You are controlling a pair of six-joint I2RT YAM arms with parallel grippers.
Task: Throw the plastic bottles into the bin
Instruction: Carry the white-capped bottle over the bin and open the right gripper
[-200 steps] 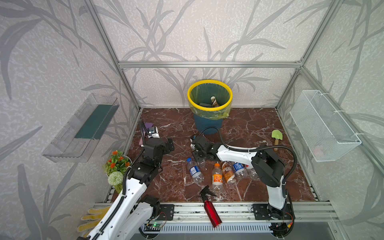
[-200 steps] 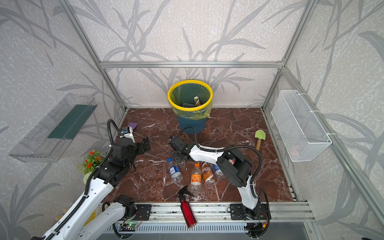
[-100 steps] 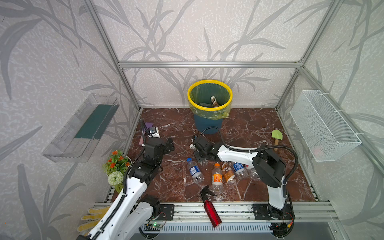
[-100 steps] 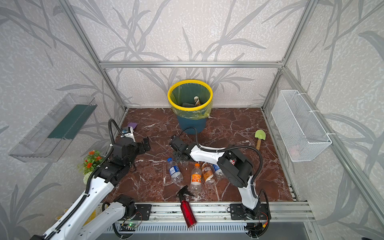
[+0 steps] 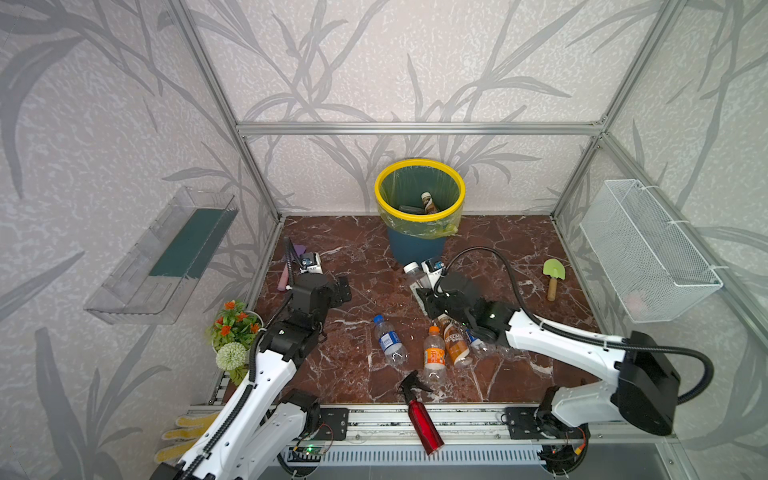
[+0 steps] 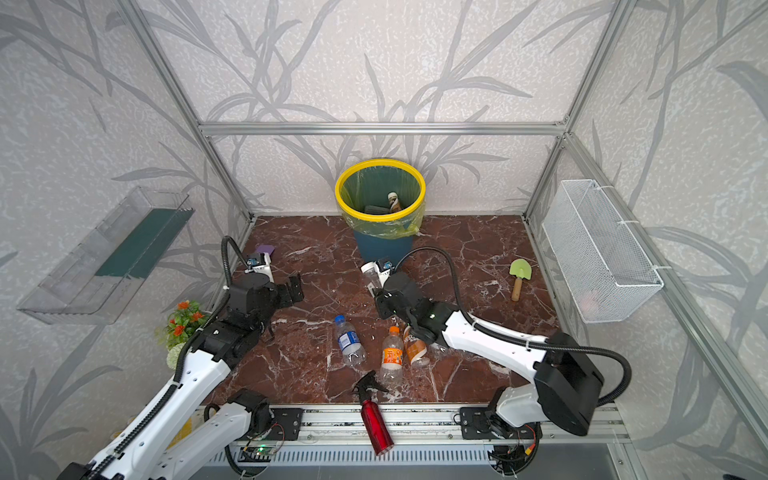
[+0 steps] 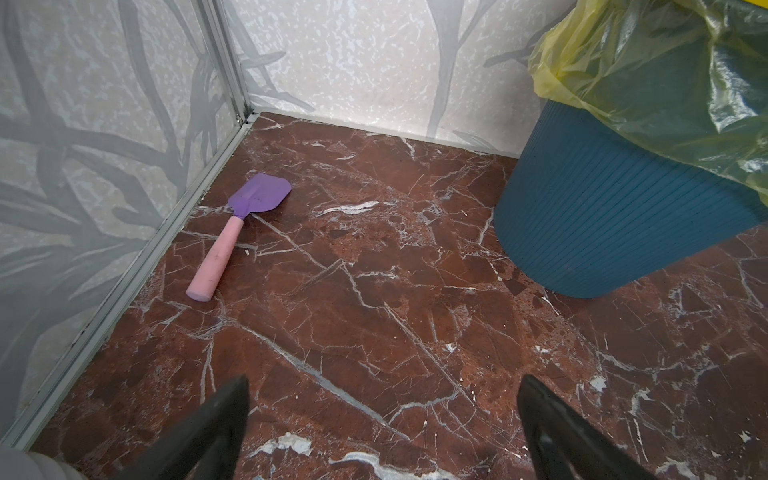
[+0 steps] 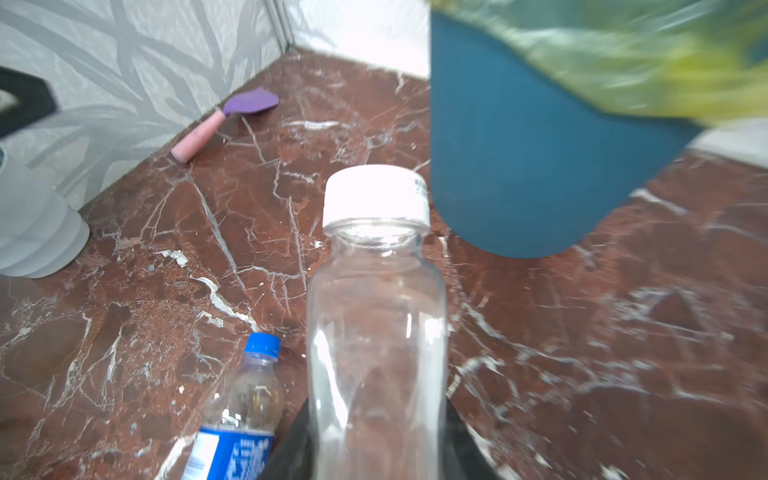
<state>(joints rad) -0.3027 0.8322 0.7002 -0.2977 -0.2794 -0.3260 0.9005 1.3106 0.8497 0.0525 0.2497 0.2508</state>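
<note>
The bin [image 5: 415, 249] stands at the back middle, dark blue with a yellow rim, and a brown bottle [image 5: 429, 203] lies inside it. My right gripper [image 5: 424, 289] is shut on a clear white-capped plastic bottle [image 8: 376, 311], held above the floor in front of the bin [image 8: 519, 145]. A blue-capped bottle [image 5: 388, 340], an orange-capped one [image 5: 434, 357] and a brown one [image 5: 455, 343] lie on the floor; part of another shows under the right arm. My left gripper [image 7: 382, 399] is open and empty over bare floor, left of the bin [image 7: 602, 216].
A red spray bottle [image 5: 419, 415] lies at the front edge. A green trowel [image 5: 553, 276] is at the right, a purple spade [image 7: 249, 216] by the left wall, a flower pot [image 5: 232, 332] at the front left. A wire basket [image 5: 648, 253] and a clear tray [image 5: 166, 253] hang on the side walls.
My right gripper has shut on the clear bottle and carried it a little toward the bin. The left arm has hardly moved.
</note>
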